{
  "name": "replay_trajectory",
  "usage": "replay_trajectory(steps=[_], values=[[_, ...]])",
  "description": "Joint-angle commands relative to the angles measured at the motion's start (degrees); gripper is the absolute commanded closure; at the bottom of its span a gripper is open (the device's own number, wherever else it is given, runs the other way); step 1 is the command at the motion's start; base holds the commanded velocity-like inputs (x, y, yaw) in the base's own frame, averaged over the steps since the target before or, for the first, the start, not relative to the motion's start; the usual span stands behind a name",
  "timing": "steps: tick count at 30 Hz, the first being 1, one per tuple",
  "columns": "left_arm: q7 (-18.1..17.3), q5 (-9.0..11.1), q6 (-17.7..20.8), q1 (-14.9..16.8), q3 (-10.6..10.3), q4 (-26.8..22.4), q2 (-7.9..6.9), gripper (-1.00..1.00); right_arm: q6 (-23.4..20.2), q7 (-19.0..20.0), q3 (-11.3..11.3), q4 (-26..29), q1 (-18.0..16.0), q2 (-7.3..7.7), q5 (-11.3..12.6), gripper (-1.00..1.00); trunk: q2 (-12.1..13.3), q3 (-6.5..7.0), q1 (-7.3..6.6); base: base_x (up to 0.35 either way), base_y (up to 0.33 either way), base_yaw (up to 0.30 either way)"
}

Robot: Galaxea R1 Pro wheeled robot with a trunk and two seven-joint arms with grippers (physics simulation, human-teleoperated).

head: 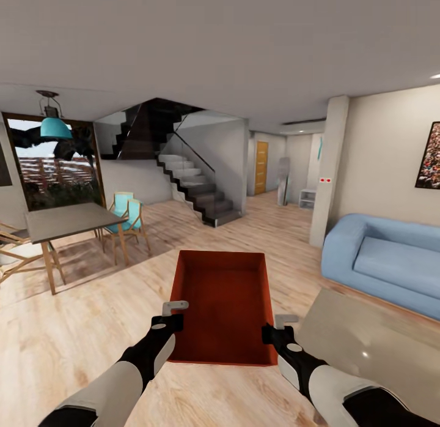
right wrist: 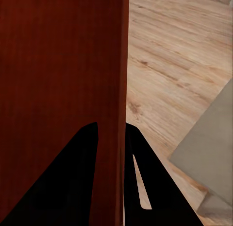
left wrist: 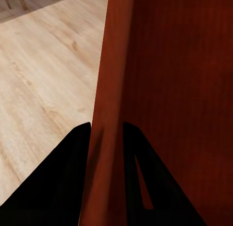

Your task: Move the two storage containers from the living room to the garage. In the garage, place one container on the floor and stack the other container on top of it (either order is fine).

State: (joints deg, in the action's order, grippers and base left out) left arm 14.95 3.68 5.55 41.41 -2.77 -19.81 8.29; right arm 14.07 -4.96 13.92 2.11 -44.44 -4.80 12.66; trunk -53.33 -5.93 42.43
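I hold one orange-red storage container level in front of me, above the light wood floor of the living room. My left gripper is shut on its left wall, one black finger on each side. My right gripper is shut on the right wall the same way. The bin is open-topped and looks empty. The second container is out of view.
A blue sofa stands at the right with a low grey-beige table before it. A dining table with chairs is at the left. Stairs and a hallway with a wooden door lie ahead.
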Motion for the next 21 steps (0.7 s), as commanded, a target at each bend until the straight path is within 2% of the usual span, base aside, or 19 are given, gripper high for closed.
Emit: replay_trajectory(steps=[1, 21], values=[[0.62, 0.02, 0.41, 0.07, 3.21, -0.22, -0.91, 1.00, 0.18, -0.41, -1.79, 0.04, -0.03, 0.12, 0.37, 1.00, -0.06, -0.09, 0.04, 0.321, 0.160, 0.000], [0.60, 0.02, 0.41, 0.07, 3.23, -0.11, -0.91, 1.00, 0.22, -0.41, -1.79, 0.00, -0.03, 0.05, 0.44, 1.00, -0.06, -0.09, 0.04, 0.321, 0.158, 0.000]])
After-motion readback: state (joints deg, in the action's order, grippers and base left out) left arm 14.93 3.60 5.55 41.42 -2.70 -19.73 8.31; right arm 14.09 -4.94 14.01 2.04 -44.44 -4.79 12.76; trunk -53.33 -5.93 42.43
